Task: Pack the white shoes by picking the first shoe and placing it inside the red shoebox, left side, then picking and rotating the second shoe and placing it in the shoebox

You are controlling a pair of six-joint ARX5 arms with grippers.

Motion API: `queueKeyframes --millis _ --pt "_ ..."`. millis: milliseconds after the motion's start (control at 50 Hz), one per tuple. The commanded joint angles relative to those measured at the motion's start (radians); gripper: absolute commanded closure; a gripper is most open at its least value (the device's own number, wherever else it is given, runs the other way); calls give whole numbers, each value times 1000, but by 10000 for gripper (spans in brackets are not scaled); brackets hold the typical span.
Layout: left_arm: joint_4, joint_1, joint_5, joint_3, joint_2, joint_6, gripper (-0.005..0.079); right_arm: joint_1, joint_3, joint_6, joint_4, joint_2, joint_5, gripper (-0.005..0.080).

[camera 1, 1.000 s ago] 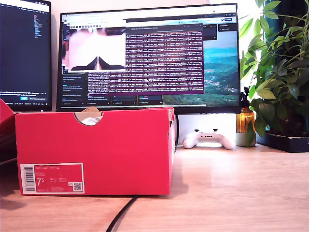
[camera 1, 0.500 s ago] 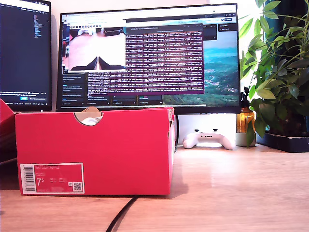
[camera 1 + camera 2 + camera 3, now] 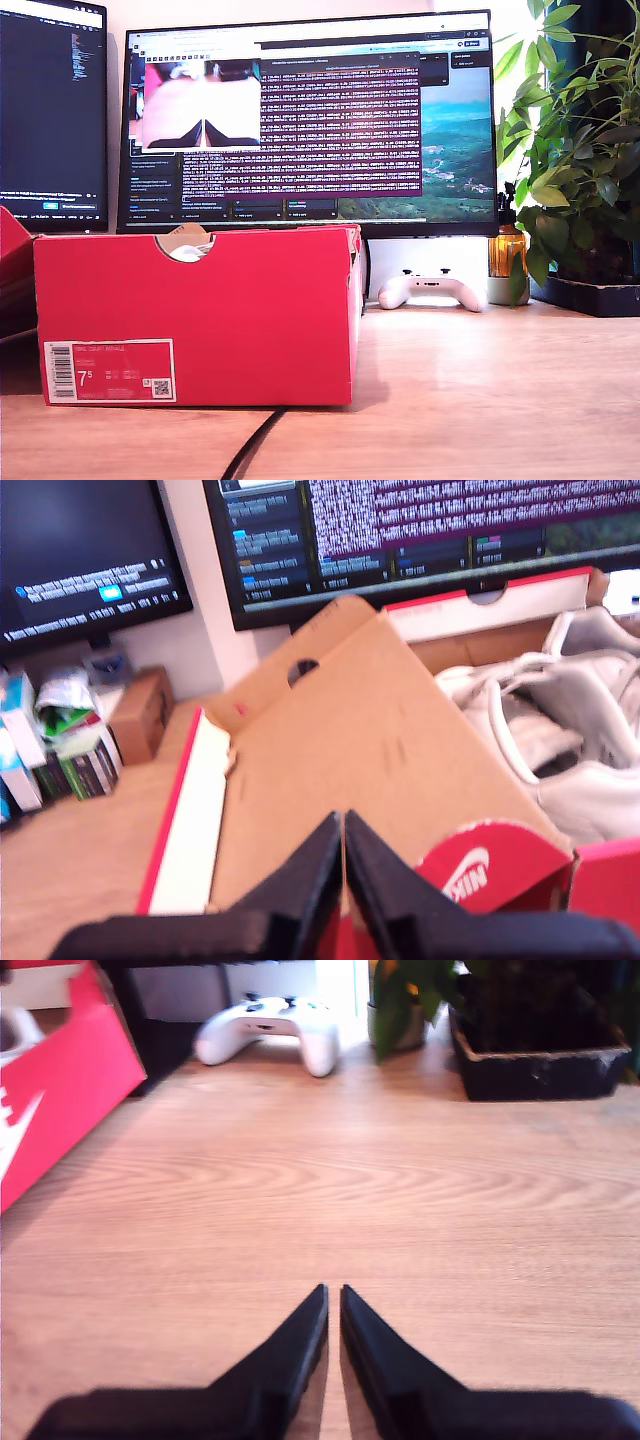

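Looking down from our first gripper (image 3: 343,825), we see the shoes (image 3: 560,730) already lying inside the shoebox (image 3: 200,310), so the packing looks done. Its fingers are pressed together, holding nothing, above the box's open flap (image 3: 360,730). Our second gripper (image 3: 333,1295) hangs over bare tabletop (image 3: 400,1200), fingers nearly together and empty, out of the way.

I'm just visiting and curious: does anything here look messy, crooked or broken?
Nothing looks damaged or spilled. The white shoes lie inside the red shoebox, whose lid is open. My first gripper and my second gripper are both shut and hold nothing. A white game controller sits on the desk.
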Motion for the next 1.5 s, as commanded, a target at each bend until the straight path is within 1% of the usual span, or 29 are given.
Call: queueKeyframes --millis 0,100,160,240,380,560,680,720,860,940,1280,1480 --pt "-2 0 -2 -40 -29 2 760 18 -16 -8 -28 -33 -3 759" --pt "-11 0 -1 -72 -79 -7 760 42 -16 -15 -76 -96 1 759" --pt "-43 0 -2 -74 -107 -9 760 51 -16 -16 -96 -132 6 759" --pt "-68 0 -7 -74 -146 -9 760 56 -16 -15 -128 -182 26 759" --pt "-133 0 -18 -74 -221 -16 760 57 -16 1 -175 -282 27 759" --pt "-136 0 -47 -73 -218 -33 760 63 -16 1 -260 -417 27 759" --pt "-136 0 -49 -73 -218 -60 760 62 -16 5 -300 -499 39 759" --pt "-136 0 -48 -73 -218 -60 760 62 -14 5 -299 -494 58 760" --pt "-147 -2 -50 -73 -218 -58 759 62 -13 15 -311 -495 71 759" --pt "-166 -4 -50 -73 -218 -58 760 62 -13 80 -311 -494 69 759" --pt "-262 -4 -46 -73 -218 -96 759 62 -13 80 -310 -494 72 759" --pt "-261 -4 -47 -73 -218 -95 759 62 -13 80 -310 -494 72 759"
